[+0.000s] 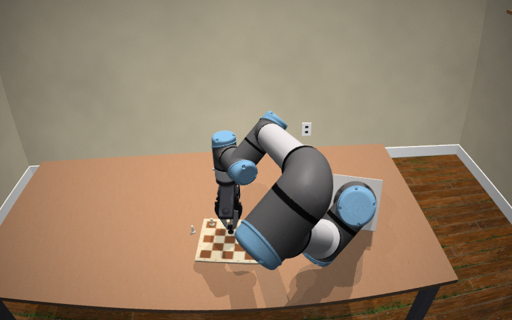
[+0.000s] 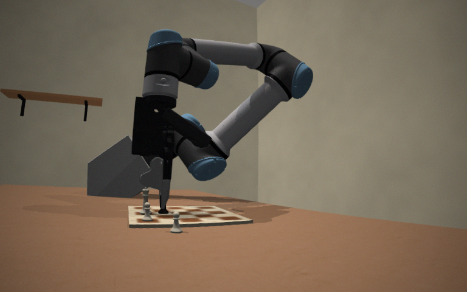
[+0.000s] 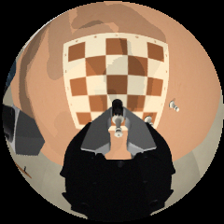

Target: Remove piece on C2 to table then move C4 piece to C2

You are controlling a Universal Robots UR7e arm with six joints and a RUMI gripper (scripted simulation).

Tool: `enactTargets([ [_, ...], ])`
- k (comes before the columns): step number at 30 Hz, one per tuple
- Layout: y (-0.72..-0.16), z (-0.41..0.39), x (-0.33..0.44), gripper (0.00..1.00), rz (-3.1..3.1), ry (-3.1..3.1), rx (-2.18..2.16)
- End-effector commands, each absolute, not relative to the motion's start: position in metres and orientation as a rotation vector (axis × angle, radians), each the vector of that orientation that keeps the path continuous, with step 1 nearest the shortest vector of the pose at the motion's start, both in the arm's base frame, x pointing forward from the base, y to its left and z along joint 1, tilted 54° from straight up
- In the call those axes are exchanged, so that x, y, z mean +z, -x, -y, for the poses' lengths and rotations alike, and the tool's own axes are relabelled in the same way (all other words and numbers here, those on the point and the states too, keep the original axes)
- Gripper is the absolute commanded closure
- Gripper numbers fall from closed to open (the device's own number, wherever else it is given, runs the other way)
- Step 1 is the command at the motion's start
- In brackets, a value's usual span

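My gripper (image 1: 230, 227) (image 2: 163, 206) (image 3: 117, 107) points down over the board (image 1: 199, 260) (image 2: 144, 225) (image 3: 66, 58), its fingers shut on a small black piece (image 1: 231, 231) (image 2: 163, 211) (image 3: 117, 103). The black piece's base shows at board level, on the light middle-column square one row in from the far edge; its upper part is hidden by the fingers. In that column, the square second from the near edge is bare. The board's labels are too small to read. A white pawn (image 1: 192, 229) (image 2: 176, 222) (image 3: 174, 105) stands upright on the table beside the board.
A tall white piece (image 2: 145, 201) (image 3: 119, 129) stands right behind the black one in the far row. Another white pawn (image 1: 211, 221) (image 2: 147, 212) (image 3: 148, 120) stands on the far corner square. The arm hides the board's right part in the top view.
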State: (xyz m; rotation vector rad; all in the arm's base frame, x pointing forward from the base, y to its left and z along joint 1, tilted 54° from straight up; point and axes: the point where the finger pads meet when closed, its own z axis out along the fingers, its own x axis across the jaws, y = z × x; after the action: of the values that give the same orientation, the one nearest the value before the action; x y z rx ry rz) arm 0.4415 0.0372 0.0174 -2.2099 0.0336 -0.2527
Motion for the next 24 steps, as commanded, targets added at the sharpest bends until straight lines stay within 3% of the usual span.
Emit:
enactTargets([
  [1,-0.4409,-0.0385,0.0169,0.91,-0.035,2.208,-0.251],
  [10,-0.4409,-0.0385,0.0169,0.78,-0.035,2.208,-0.251],
  [24,-0.4413,-0.0357,0.0185,0.78,-0.035,2.209,-0.254],
])
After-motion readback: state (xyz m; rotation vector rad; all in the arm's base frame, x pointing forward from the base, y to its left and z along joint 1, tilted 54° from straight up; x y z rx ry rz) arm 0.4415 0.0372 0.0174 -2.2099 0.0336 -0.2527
